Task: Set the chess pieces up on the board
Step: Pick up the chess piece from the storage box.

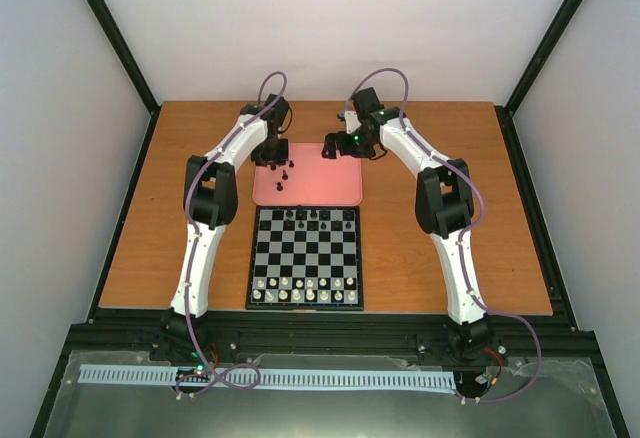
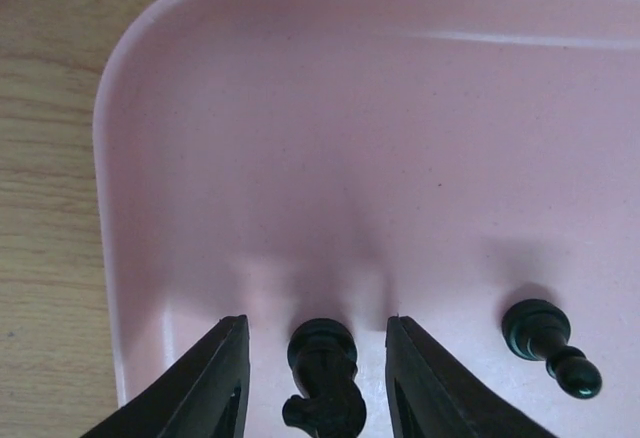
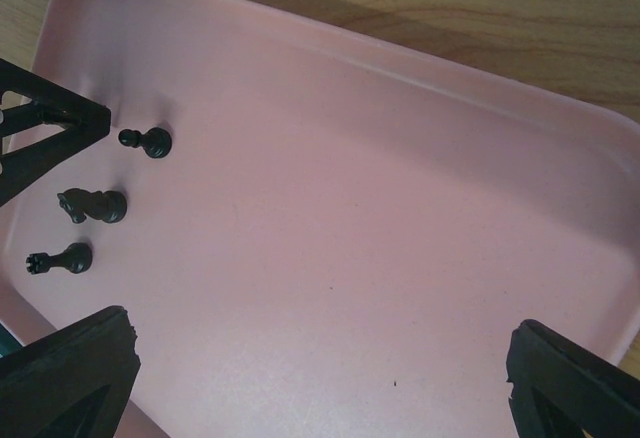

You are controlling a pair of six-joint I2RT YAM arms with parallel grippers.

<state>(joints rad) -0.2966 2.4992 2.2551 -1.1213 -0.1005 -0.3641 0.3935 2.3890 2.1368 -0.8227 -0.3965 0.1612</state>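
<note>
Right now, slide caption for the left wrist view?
Open left gripper straddling a black chess piece on the pink tray; another alongside.

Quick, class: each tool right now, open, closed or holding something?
Left tool: open around a black piece, not gripping.
Right tool: open, empty, over the tray.

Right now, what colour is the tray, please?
The tray is pink, clearest from the right wrist.
</note>
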